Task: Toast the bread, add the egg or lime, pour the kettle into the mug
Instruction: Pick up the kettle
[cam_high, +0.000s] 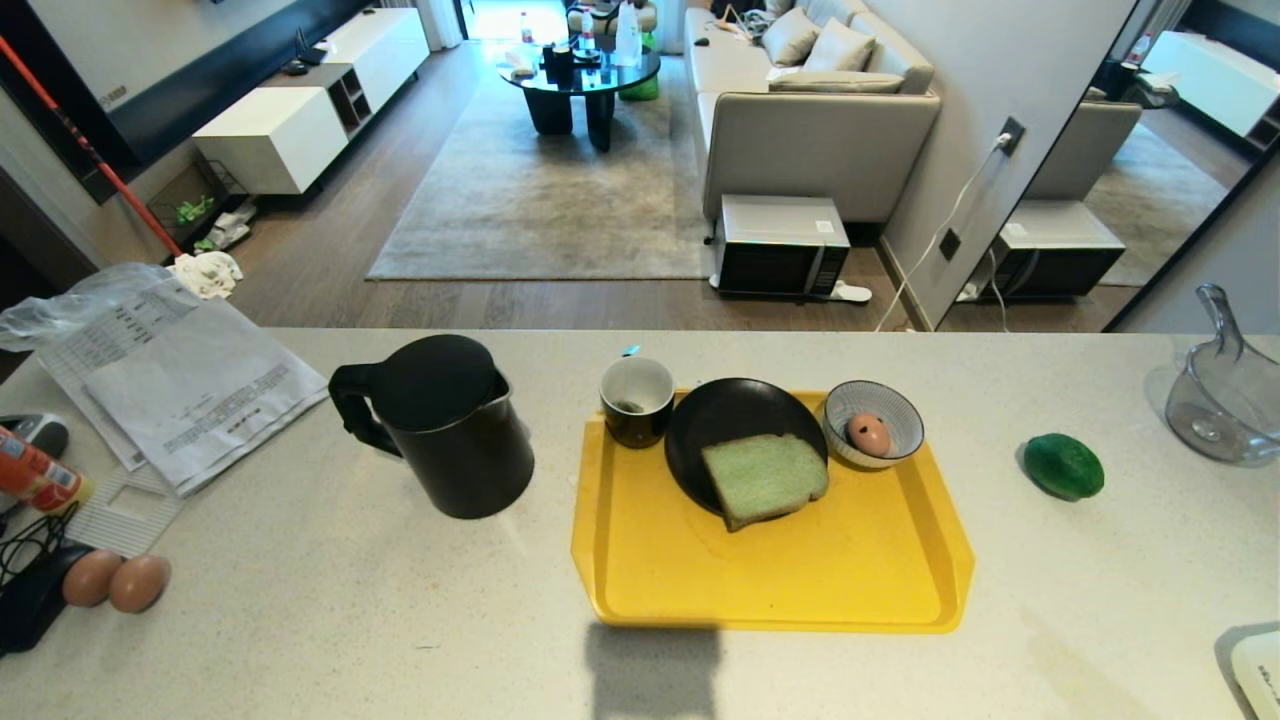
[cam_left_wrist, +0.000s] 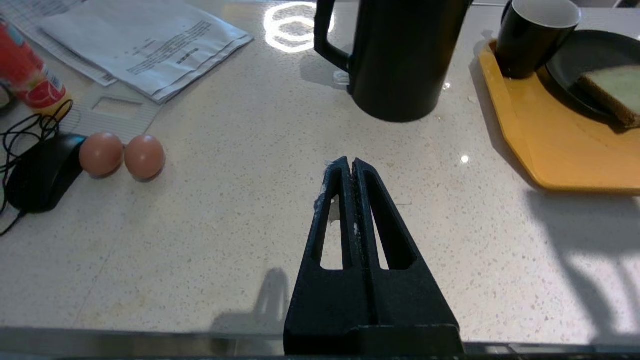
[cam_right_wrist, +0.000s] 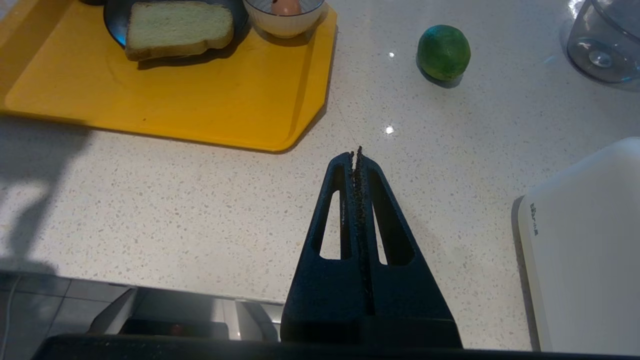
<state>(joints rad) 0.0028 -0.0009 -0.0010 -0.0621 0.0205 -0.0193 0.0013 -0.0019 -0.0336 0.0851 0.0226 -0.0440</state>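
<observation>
- Starting at your left, the kettle (cam_high: 445, 425) stands upright on the counter (cam_high: 300, 600) just beside the yellow tray (cam_high: 780, 580), handle toward the papers (cam_high: 190, 385), spout side toward the tray; judged convenient for a left-arm pour.
- The left gripper (cam_left_wrist: 348, 162) hangs low over bare counter short of the kettle, jaws pressed together, holding nothing.
- On the tray's far edge sit the mug (cam_high: 637, 400), then the black plate (cam_high: 700, 440), then the striped bowl (cam_high: 900, 415).
- The bread (cam_high: 765, 478) lies flat, overhanging the plate's near rim, its length running across the tray.
- The egg (cam_high: 869, 434) rests in the bowl.
- The lime (cam_high: 1063, 465) lies on the counter right of the tray, long axis roughly left-right.
- The right gripper (cam_right_wrist: 356, 152) is closed and empty, near the tray's near right corner.
</observation>
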